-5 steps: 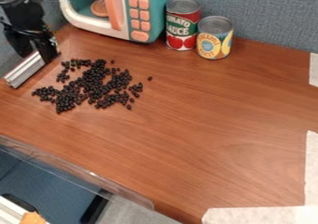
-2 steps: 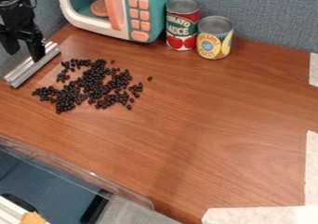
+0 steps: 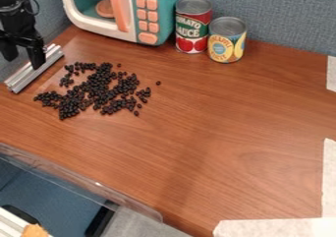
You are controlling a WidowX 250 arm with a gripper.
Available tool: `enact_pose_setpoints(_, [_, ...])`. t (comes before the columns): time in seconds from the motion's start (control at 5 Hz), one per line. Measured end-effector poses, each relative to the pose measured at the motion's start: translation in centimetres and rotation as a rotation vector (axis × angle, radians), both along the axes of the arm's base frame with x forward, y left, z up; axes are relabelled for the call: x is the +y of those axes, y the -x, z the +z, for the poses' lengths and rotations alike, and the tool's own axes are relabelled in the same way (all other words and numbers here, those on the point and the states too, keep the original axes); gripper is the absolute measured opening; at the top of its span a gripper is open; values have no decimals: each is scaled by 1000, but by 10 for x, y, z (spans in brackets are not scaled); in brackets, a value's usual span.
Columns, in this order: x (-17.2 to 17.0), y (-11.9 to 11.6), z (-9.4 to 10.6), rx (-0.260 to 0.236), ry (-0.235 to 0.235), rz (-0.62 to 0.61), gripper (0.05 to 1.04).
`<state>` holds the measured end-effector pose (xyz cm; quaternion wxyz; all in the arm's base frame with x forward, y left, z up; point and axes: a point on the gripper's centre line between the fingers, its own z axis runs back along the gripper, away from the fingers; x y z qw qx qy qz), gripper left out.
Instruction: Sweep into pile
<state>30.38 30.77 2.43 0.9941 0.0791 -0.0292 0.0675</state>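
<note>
Jaws, one pair, on your black gripper: spread apart, no firm hold to be seen. Position: up and left of the black beans in your view, at the upper stretch of the metal bar. One jaw overlaps the bar; you cannot tell whether they touch.

Metal bar, one, presumably your sweeper: left of the beans, lying along the margin of the table. Long axis slants from lower left to upper right, its broad flank towards the beans. Your next move likely calls for closing across that axis; a grip this near the upper end may let the bar swivel.

Beans, many, loose: an uneven patch with a few strays on its right side. Not yet one compact pile, in your reckoning.

Red can, one: upper right of the beans, printed label with tomatoes pictured. Yellow-labelled can, one: also upper right of the beans, farther right, print facing you.
</note>
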Motion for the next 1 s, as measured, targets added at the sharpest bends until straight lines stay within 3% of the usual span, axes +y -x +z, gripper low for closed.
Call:
enact_pose_setpoints(0.4, [-1,0,-17,32,5,8,479])
enact_pose_setpoints(0.6, [0,0,-23,40,14,13,680])
enact_pose_setpoints(0.8, [-1,-1,-23,37,18,14,409])
enact_pose_setpoints(1.0, [-3,-1,-25,27,24,0,381])
